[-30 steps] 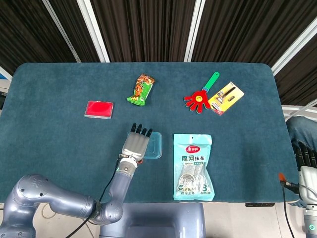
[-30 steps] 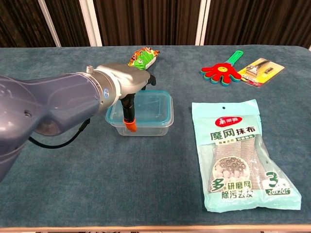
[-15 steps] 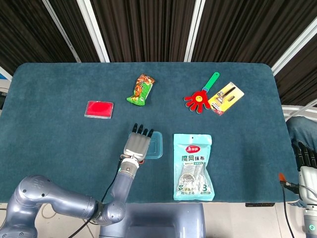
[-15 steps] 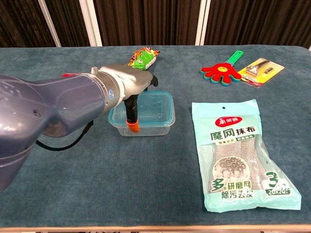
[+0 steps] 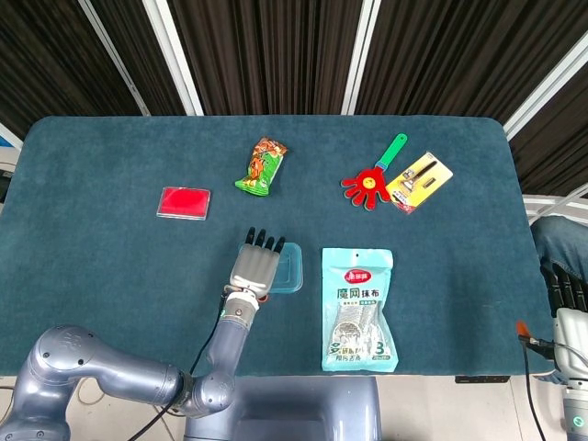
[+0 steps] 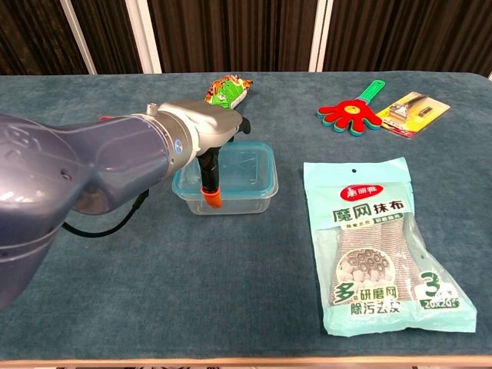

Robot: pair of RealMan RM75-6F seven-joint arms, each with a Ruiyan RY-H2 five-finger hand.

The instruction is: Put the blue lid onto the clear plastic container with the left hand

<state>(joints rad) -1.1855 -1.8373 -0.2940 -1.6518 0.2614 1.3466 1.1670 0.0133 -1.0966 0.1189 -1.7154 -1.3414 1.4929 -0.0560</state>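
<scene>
the clear plastic container (image 6: 234, 178) with its blue lid (image 5: 288, 268) has nudged slightly right near the table's front; the left hand (image 5: 254, 267) stays flat over it, fingers together; right hand (image 5: 570, 308) unclear; nothing visible inside

The left arm (image 5: 101, 381) consists of smooth, rounded blue-grey metallic segments with a thin black cable (image 5: 204, 342) alongside the forearm. The left robot hand (image 5: 254, 267) has a silver-grey back, black fingers (image 5: 262, 242) and an orange thumb tip (image 6: 211, 198). The right robot hand (image 5: 568, 312) is pale grey with black fingers, an orange tip and a black cable.
</scene>
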